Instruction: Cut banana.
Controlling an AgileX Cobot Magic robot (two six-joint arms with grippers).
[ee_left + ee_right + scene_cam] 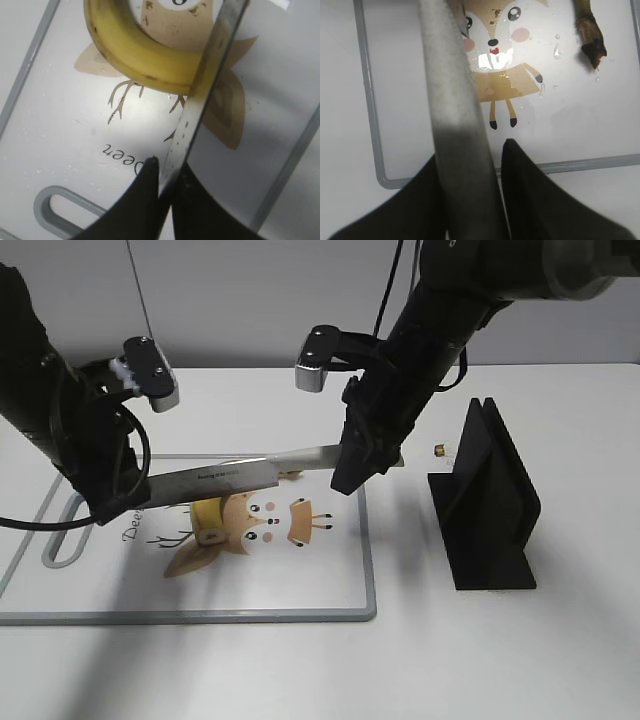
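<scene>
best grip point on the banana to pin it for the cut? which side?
Grip the banana on its free curved stretch, away from the knife, coming from above with claw fingers across its narrow width. It lies flat on the cutting board, and both claws currently clamp the knife.

The white cutting board (60,115) carries cursive lettering beside the antlers of the cartoon deer print (220,110); in the left wrist view it appears upside down and only "Deen" or "Deer" shows, partly hidden. The knife blade (240,476) bears a small dark line of print, too small to read.
</scene>
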